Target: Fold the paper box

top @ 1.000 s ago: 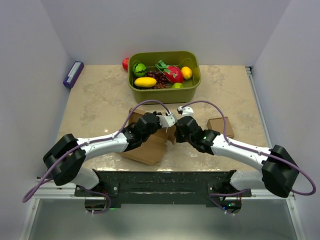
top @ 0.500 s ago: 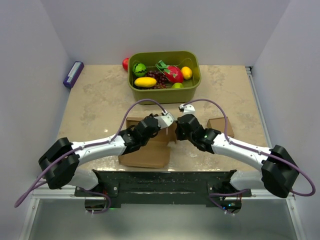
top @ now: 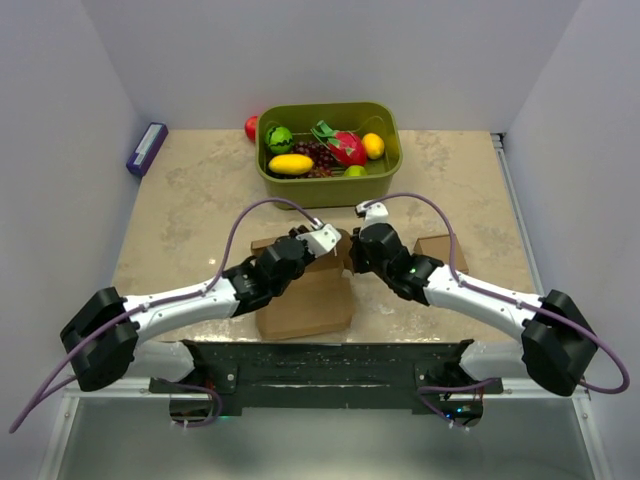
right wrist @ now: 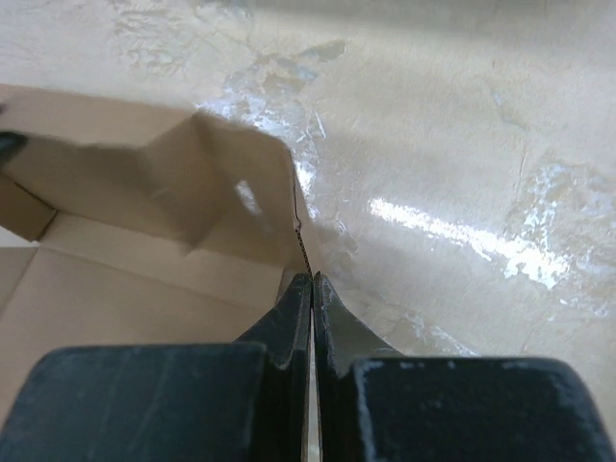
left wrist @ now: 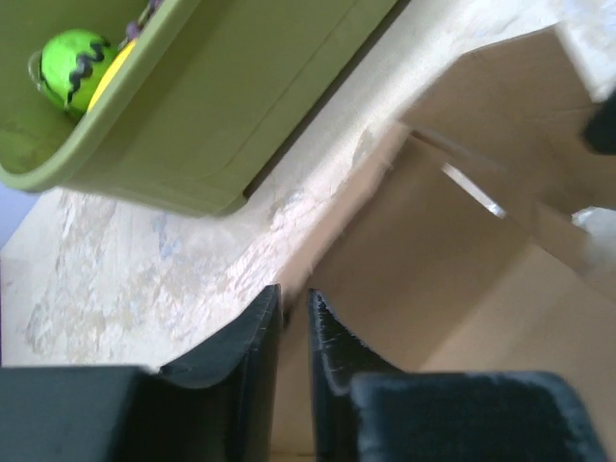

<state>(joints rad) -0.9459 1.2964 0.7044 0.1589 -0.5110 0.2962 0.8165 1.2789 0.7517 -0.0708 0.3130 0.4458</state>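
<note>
I have one beige stone-look table [top: 190, 200] in front of me, and my two arms reach in over it from the near edge until they almost meet at its middle. There is one paper box [top: 305, 305], partly folded, lying on the table between the arms, close to the near edge, with its far wall standing up. The left gripper [left wrist: 294, 308] has its jaws nearly closed, letting go of that raised wall. The right gripper [right wrist: 310, 289] has its jaws pressed tight on the thin edge of a flap. Behind the box sits one olive bin [top: 330, 190] holding a pile of toy fruit. One small cardboard cube [top: 441, 252] sits to the right, one purple box [top: 147, 148] lies at the far left, and one red fruit [top: 251, 127] rests behind the bin.
</note>
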